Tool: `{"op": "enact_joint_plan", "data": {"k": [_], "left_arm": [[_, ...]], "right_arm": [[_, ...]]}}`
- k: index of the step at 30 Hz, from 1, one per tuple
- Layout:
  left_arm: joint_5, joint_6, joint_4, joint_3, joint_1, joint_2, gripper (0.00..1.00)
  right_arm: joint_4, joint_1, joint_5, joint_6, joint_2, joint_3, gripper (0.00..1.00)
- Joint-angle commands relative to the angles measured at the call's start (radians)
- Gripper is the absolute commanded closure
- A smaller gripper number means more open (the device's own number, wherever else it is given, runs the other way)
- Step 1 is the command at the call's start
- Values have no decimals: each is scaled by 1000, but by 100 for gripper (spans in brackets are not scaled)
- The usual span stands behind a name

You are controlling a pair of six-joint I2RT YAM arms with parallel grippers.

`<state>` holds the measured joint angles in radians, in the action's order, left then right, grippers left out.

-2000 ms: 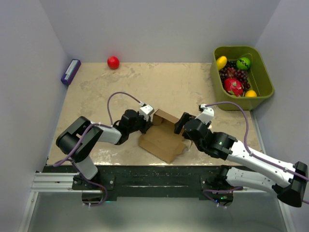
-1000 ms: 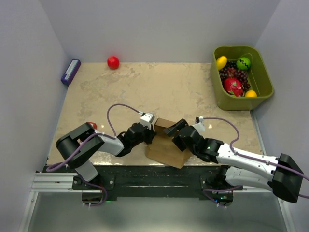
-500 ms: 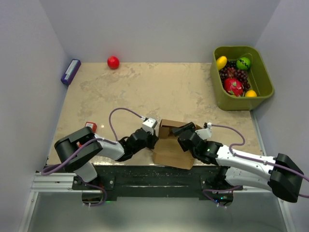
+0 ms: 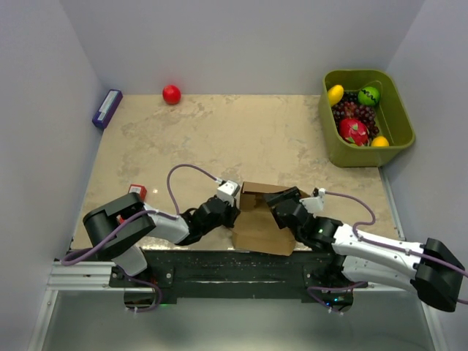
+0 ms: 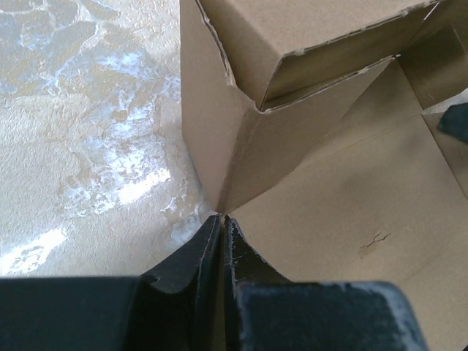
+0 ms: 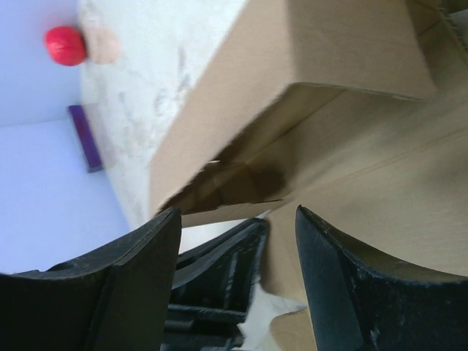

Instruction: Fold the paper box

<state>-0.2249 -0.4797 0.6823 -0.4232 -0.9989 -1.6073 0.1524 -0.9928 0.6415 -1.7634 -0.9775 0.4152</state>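
Observation:
The paper box (image 4: pixel 262 223) is brown cardboard, partly folded, lying near the table's front edge between the two arms. One raised wall and a folded flap (image 5: pixel 307 58) stand over its flat panel (image 5: pixel 344 212). My left gripper (image 4: pixel 232 215) is at the box's left corner. In the left wrist view it (image 5: pixel 221 221) is shut on a thin edge of the cardboard. My right gripper (image 4: pixel 281 207) sits over the box's right side. In the right wrist view it (image 6: pixel 238 219) is open, its fingers (image 6: pixel 146 252) apart below the raised flap (image 6: pixel 292 66), with the left gripper's black body showing between them.
A green bin (image 4: pixel 398 124) of fruit stands at the back right. A red ball (image 4: pixel 171 93) and a purple box (image 4: pixel 107 108) lie at the back left. A small red box (image 4: pixel 137 191) sits just behind the left arm. The black front rail (image 4: pixel 234 267) runs just below the box.
The left gripper and the box have moved toward the table's front edge and slightly right. The right gripper's jaws have narrowed somewhat. The left gripper has stayed shut on the cardboard.

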Motion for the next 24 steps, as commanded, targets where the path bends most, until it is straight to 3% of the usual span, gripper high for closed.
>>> {"op": "enact_joint_plan", "data": {"k": [1,7,24], "left_arm": [[-36,-7,8,-31,-10,6,89],[-44,-2,2,-32,-15,6,89],[-64,9,-4,-32,-33,18,89]], "right_arm": [[-34,-3,49,38,86,-6,34],[-47,-3,95,-11,126,-36,37],[-91,16,244,-21,-1,10,48]]}}
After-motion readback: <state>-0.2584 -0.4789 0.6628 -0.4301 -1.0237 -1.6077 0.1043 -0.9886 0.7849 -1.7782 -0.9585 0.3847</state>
